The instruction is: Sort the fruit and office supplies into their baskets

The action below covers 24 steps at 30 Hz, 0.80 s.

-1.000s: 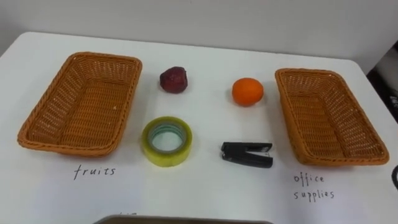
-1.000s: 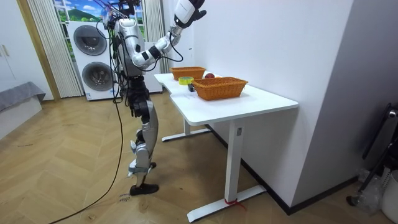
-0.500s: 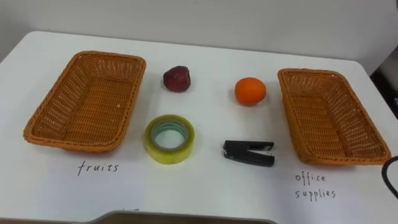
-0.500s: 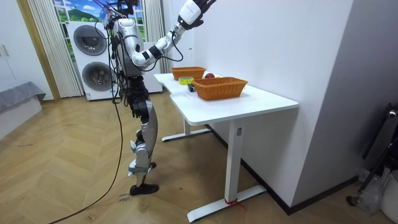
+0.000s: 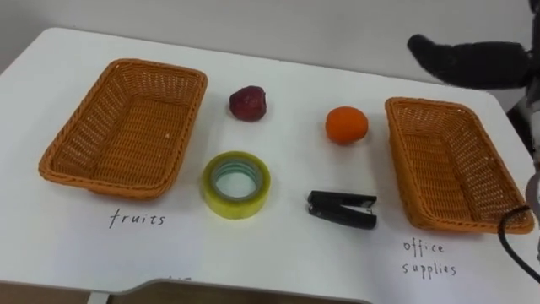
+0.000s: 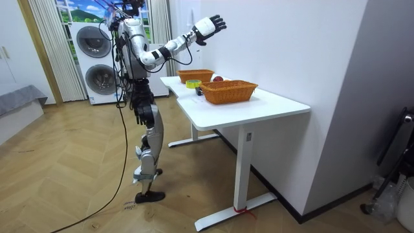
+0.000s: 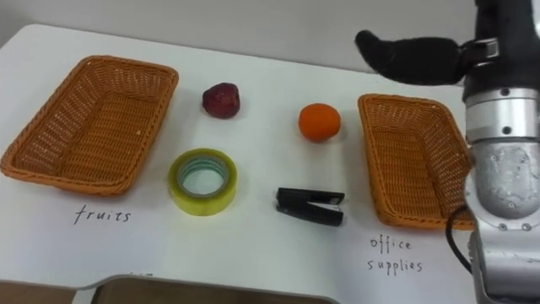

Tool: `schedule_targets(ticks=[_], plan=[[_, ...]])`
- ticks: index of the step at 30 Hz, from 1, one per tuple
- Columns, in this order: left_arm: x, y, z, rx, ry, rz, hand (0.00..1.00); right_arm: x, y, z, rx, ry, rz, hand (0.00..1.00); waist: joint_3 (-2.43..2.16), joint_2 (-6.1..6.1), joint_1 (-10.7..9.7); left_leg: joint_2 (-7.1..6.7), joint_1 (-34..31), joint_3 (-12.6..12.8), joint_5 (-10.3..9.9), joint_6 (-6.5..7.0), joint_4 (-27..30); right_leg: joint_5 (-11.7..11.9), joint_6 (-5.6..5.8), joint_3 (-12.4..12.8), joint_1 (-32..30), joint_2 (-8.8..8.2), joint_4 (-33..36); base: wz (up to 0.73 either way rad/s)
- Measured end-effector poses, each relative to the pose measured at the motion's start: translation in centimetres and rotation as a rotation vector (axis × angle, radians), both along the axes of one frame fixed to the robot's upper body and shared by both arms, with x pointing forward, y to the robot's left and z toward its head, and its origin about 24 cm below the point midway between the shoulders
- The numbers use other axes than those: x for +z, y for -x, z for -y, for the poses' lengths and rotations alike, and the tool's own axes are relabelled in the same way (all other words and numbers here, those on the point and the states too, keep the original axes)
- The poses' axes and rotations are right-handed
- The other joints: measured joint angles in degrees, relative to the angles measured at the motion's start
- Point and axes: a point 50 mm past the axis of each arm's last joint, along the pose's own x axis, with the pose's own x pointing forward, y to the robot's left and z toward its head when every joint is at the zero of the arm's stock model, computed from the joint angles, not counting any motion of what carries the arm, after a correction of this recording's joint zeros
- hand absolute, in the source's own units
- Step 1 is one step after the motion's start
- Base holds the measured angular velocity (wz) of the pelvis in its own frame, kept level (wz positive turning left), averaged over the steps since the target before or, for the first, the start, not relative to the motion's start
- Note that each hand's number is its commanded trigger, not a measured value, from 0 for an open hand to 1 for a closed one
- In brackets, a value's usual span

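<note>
On the white table, an empty wicker basket [image 5: 126,131] marked "fruits" lies at the left. A second empty basket [image 5: 447,169] marked "office supplies" lies at the right. Between them sit a dark red fruit [image 5: 249,102], an orange [image 5: 346,124], a yellow tape roll [image 5: 236,183] and a black stapler [image 5: 342,209]. My right hand [image 7: 413,57] is open and empty. It hangs in the air above the far end of the right basket, its dark fingers stretched toward the left. The room view shows this right hand [image 6: 210,26] raised high over the table.
The table's [image 6: 259,103] front edge is near me and its right edge runs just past the right basket. A wall stands behind the table. I stand at the table's long front side, with stacked washing machines [image 6: 97,58] behind me.
My right arm has swung down from high overhead, and its hand has come into the eye view at the upper right. The picture has shifted slightly; the table's things have not moved.
</note>
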Motion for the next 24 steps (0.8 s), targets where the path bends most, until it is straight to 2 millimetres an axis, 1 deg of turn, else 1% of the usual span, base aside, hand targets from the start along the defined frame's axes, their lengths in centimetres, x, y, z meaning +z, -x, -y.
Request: schedule_targets(ticks=[5, 8, 14, 16, 21, 24], plan=[[0.0, -0.7, -0.1, -0.010, 0.012, 0.007, 0.00, -0.3, -0.2, -0.2, 0.052, 0.059, -0.073, 0.00, -0.05, 0.01, 0.98, -0.02, -0.04, 0.07, 0.02, 0.02, -0.02, 0.04, -0.04, 0.20, -0.03, 0.00, -0.01, -0.02], [0.0, -0.9, -0.2, -0.014, 0.011, 0.008, 0.00, -0.7, -0.4, -0.7, 0.109, 0.112, -0.126, 0.00, -0.10, -0.19, 1.40, -0.02, 0.06, 0.00, 0.03, 0.02, 0.00, 0.03, -0.04, 0.19, 0.02, 0.00, -0.04, 0.00], [0.0, -1.0, -0.3, -0.015, 0.010, -0.001, 0.00, -1.2, -1.3, -1.8, 0.182, 0.184, -0.207, 0.00, 0.06, -0.41, 1.44, -0.03, 0.14, -0.56, 0.03, 0.02, 0.45, 0.04, -0.04, 0.01, 0.36, -0.01, -0.11, 0.01], [0.0, -1.5, -0.3, -0.030, 0.013, 0.006, 0.00, -1.6, -1.5, -2.0, 0.195, 0.252, -0.248, 0.00, 0.10, -0.53, 1.51, -0.02, -0.19, -0.76, 0.02, 0.02, 0.94, 0.08, -0.10, -0.22, 0.26, -0.01, -0.08, 0.04], [0.1, -1.9, -0.6, -0.061, 0.015, 0.006, 0.00, -2.3, -1.6, -2.1, 0.233, 0.333, -0.322, 0.00, 0.20, -0.70, 2.26, 0.08, -0.51, -0.65, 0.02, 0.01, 0.93, 0.46, -0.16, -0.32, 0.39, 0.11, -0.07, 0.01], [0.2, -2.2, -1.0, -0.083, 0.015, 0.007, 0.00, -2.6, -1.6, -2.0, 0.264, 0.359, -0.360, 0.00, 0.31, -0.87, 2.27, 0.10, -0.82, -0.76, 0.00, 0.02, 0.87, 0.52, -0.17, -0.45, 0.31, 0.12, -0.07, 0.00]])
